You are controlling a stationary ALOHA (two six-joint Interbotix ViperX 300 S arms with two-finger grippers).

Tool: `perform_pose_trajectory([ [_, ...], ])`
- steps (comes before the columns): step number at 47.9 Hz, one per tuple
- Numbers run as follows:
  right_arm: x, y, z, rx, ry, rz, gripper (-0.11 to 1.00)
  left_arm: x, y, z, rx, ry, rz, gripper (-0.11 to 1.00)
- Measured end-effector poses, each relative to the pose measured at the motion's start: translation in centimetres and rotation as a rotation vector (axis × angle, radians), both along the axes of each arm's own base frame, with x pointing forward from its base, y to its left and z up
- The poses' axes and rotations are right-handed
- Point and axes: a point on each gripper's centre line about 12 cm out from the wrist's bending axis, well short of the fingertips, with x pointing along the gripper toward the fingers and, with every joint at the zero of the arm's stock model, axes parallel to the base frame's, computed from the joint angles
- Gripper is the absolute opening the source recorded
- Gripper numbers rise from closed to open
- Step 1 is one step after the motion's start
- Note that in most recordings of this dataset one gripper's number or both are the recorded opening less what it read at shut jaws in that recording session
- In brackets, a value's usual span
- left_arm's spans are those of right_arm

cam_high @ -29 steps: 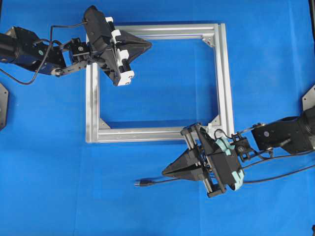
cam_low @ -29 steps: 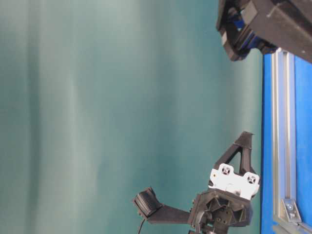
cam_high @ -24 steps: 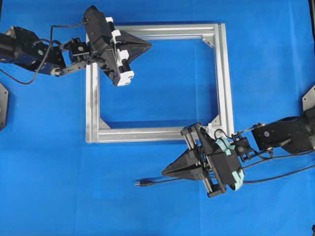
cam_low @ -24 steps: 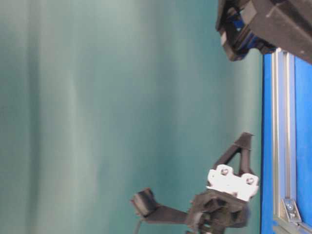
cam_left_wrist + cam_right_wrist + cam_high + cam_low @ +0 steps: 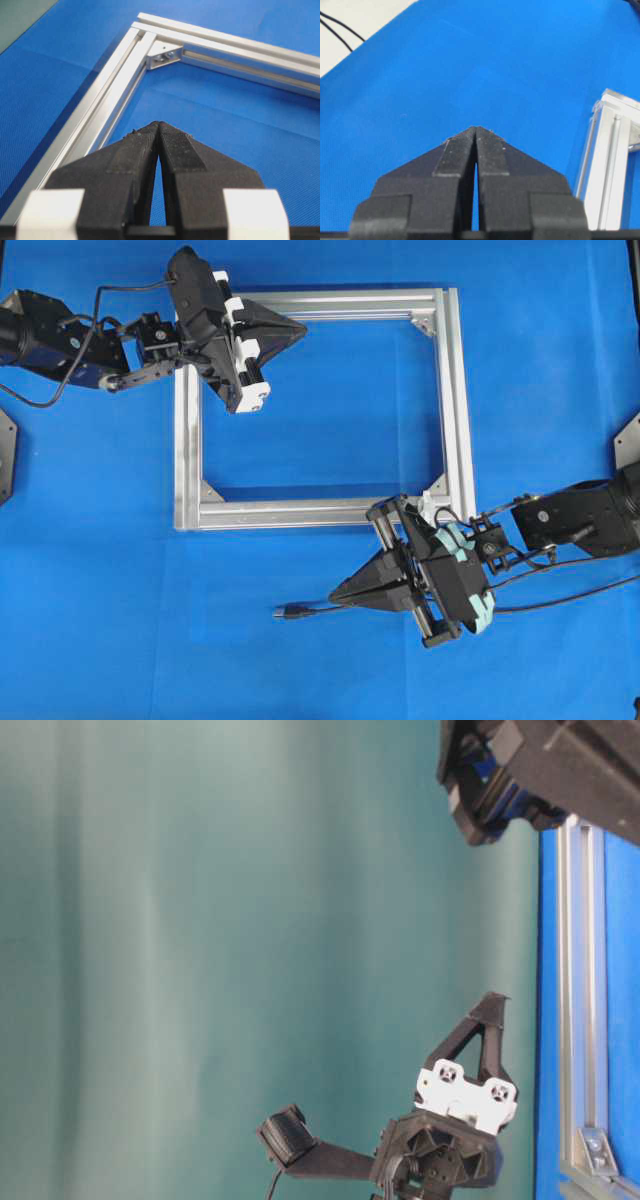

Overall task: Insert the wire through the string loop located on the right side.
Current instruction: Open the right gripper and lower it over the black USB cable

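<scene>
Both tools are pinched together on nothing: left tool (image 5: 298, 332) over the frame (image 5: 451, 400), right tool (image 5: 337, 595) just at 2 o'clock of the wire (image 5: 292, 612) plug on the tabletop (image 5: 100, 590). I can't spot the string loop, so threading could easily miss it.

Table cover (image 5: 100, 570) solid blue. Frame (image 5: 452, 410) silver aluminium. Wire (image 5: 300, 611) black. Both grippers black; left gripper (image 5: 300, 331) has white blocks, right gripper (image 5: 335, 594) teal trim.
</scene>
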Motion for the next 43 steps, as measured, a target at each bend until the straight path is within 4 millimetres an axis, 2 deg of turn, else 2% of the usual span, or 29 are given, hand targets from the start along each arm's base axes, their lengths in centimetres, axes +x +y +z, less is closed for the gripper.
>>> perform_pose_trajectory([
  [3,0.0,0.1,-0.1,0.012,0.010,-0.003,0.05,0.0,0.0,0.0,0.000,0.000,0.000,0.00],
  [7,-0.1,0.2,-0.1,0.039,0.027,-0.010,0.22,0.0,0.0,0.1,0.000,-0.001,0.000,0.00],
  [14,-0.3,0.6,-0.3,0.062,0.058,-0.013,0.67,0.0,0.0,0.0,0.000,0.001,0.000,0.00],
  [18,-0.3,0.7,-0.4,0.073,0.065,-0.022,0.88,0.0,0.0,0.0,0.000,0.000,0.000,0.00],
  [19,-0.4,0.8,-0.4,0.076,0.066,-0.025,0.90,0.0,0.0,0.0,0.000,0.000,0.000,0.00],
  [24,-0.3,0.6,-0.4,0.089,0.073,-0.044,0.85,0.0,0.0,0.0,0.000,0.000,0.000,0.00],
  [31,-0.2,0.5,-0.6,0.103,0.081,-0.066,0.86,0.0,0.0,0.1,0.000,-0.001,0.000,0.00],
  [43,0.6,0.8,-4.3,0.112,0.172,-0.119,0.86,0.0,0.1,0.0,0.000,0.000,0.002,0.00],
])
